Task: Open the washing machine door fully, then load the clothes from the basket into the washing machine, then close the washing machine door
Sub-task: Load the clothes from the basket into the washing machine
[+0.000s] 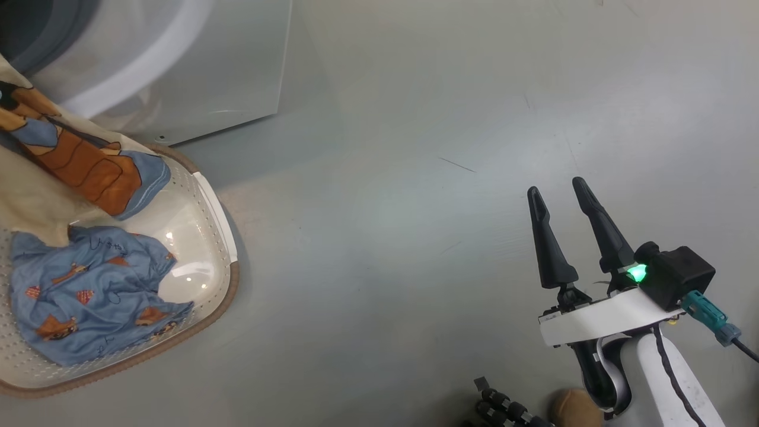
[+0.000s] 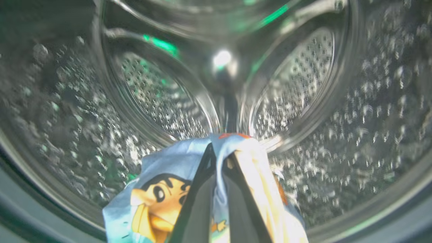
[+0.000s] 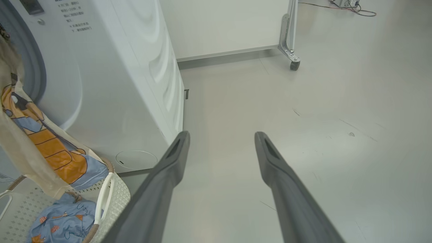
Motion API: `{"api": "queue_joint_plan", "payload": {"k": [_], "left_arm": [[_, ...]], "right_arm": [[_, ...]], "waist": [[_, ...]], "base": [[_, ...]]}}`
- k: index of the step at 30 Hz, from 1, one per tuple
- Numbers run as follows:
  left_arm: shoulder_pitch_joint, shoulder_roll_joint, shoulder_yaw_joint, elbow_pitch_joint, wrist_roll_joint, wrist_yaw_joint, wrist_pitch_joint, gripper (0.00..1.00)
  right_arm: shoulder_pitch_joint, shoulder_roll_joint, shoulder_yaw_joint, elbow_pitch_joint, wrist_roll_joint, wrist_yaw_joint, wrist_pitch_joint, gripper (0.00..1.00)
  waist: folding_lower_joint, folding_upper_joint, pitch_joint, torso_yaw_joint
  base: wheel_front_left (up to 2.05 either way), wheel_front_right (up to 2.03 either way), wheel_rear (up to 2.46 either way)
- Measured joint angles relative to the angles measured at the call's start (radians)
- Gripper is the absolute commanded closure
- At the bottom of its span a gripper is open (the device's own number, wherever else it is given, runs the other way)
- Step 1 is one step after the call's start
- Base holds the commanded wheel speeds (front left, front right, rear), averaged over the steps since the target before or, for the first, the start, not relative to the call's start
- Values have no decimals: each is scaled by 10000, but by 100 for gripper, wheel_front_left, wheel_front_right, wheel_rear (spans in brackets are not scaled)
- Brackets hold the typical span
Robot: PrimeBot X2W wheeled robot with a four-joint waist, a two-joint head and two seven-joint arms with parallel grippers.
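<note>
The large white front-loading washing machine [image 1: 225, 71] stands at the upper left of the head view on a smooth pale grey floor [image 1: 415, 178]. The left wrist view looks into its perforated steel drum [image 2: 67, 101], ringed below by a grey rubber gasket [image 2: 27, 209].

Just in front of the machine sits the cream-white perforated plastic basket [image 1: 232, 279], a rounded rectangle with a brown woven-look rim and a white side handle [image 3: 103, 195].

A long light blue and cream garment with orange-brown cartoon prints [image 1: 89, 166] stretches from the machine's opening down to the basket, its lower end hanging over the basket's far edge. A second, crumpled light blue printed garment [image 1: 89, 290] lies on the basket's bottom.

The left gripper [image 2: 219, 155] is clenched on the upper end of the long garment, the cloth folded over and between its two dark fingers at the mouth of the drum.

The right gripper [image 1: 556, 187] hangs over bare floor well to the right of the basket, its two dark fingers [image 3: 168, 168] spread apart and holding nothing.
</note>
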Motion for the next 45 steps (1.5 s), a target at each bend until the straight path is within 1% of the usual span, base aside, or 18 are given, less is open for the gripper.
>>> {"api": "queue_joint_plan", "payload": {"k": [6, 7, 8, 9, 10, 11, 12, 17, 21, 29, 35, 36, 42, 45], "left_arm": [[-1, -92, -437, 851, 186, -128, 27, 100], [-1, -128, -493, 993, 230, -128, 31, 86], [-1, -159, -550, 1168, 291, -130, 38, 67], [0, -174, -593, 1317, 349, -165, 65, 53], [-1, -192, -602, 1448, 353, -165, 86, 53], [-3, -224, -602, 1544, 353, -165, 86, 31], [-8, -249, -606, 1645, 353, -165, 88, 0], [-19, -537, -729, 2219, 355, -163, 88, 0], [-20, -882, -853, 2545, 355, -161, 73, 0], [-12, -1613, -1076, 2976, 343, -161, -397, 0], [35, -2088, -1035, 3106, 222, -161, -830, 0], [35, -2088, -1035, 3106, 222, -161, -830, 0], [572, -2801, -1277, 3058, 138, -178, -1126, 0], [1027, -3118, -1367, 2987, 54, -297, -1216, 0]], "right_arm": [[-191, 4, 52, 19, 2, 0, 0, 0], [-191, 2, 44, 29, 2, 0, 0, 0], [-192, 2, 44, 36, 2, 0, 0, 0], [-193, 2, 42, 46, 2, 0, 0, 0], [-195, 2, 40, 48, 2, 0, 0, 0], [-196, 4, 31, 48, 2, 0, 0, 0], [-197, 2, 21, 56, 2, 0, 0, 0], [-199, -2, -81, 144, 2, 0, 0, 0], [-208, 0, -157, 184, 2, 0, 0, 0], [-354, -2, -431, 267, -46, 0, 0, 0], [-354, -6, -629, 267, -144, 0, 0, 0], [-354, -6, -629, 267, -144, 0, 0, 0], [-355, -10, -1035, 238, -280, 0, 0, 0], [-359, -12, -1216, 199, -443, 0, 0, 0]], "waist": [[1, 0, 93, 42], [1, 0, 80, 59], [1, 0, 62, 79], [0, 0, 42, 97], [0, 0, 18, 117], [0, 0, -3, 138], [0, 0, -26, 161], [0, 0, -192, 295], [0, 0, -347, 459], [0, 0, -707, 987], [-1, 0, -910, 1445], [-1, 0, -910, 1445], [-1, 0, -1048, 1943], [0, 0, -1100, 2212]], "base": [[0, 0, 0], [0, 0, 0], [0, 0, 0], [0, 0, 0], [0, 0, 0], [0, 0, 0], [0, 0, 0], [0, 0, 0], [0, 0, 0], [0, 0, 0], [0, 0, 0], [0, 0, 0], [0, 0, 0], [0, 0, 0]]}}
